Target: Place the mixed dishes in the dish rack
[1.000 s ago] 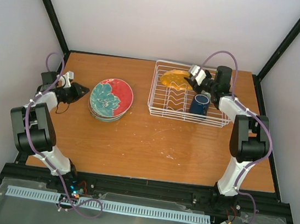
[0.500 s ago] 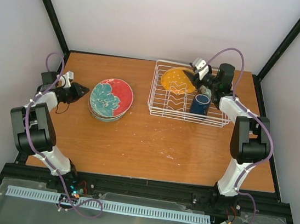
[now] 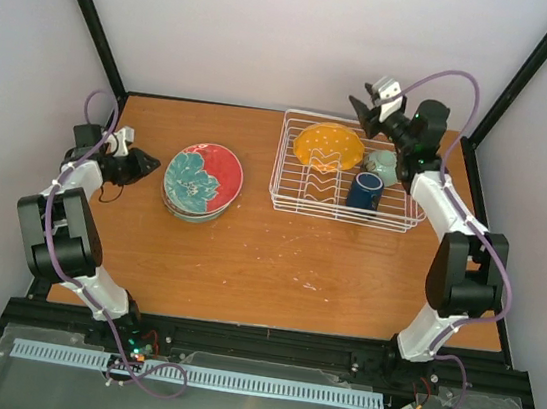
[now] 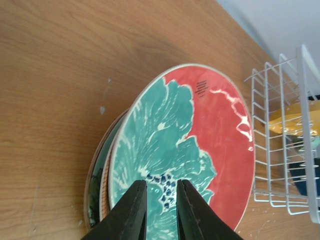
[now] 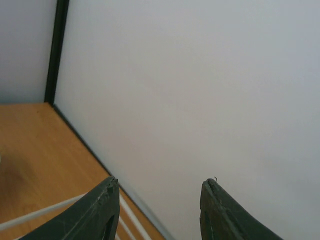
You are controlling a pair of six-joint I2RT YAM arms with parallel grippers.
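The orange-yellow dotted plate [image 3: 329,146] stands in the white wire dish rack [image 3: 289,202] at its back. The dark blue mug [image 3: 363,190] and the small pale green bowl [image 3: 384,165] are in the rack's right part. My right gripper [image 3: 367,106] is open and empty, raised above the rack's back edge and facing the wall [image 5: 160,187]. The red plate with teal flower [image 3: 203,179] tops a stack at mid-left; only the rims of the dishes under it [image 4: 97,190] show. My left gripper [image 3: 150,164] sits just left of the stack, narrowly open and empty [image 4: 161,187].
The rack [image 4: 280,150] shows to the right of the stack in the left wrist view. A rack wire [image 5: 50,210] shows below the right fingers. White walls and black frame posts [image 3: 95,30] close the table at the back and sides.
My right gripper let go of the orange-yellow plate, which now stands in the rack, and lifted up and back toward the wall. The left gripper stayed still.
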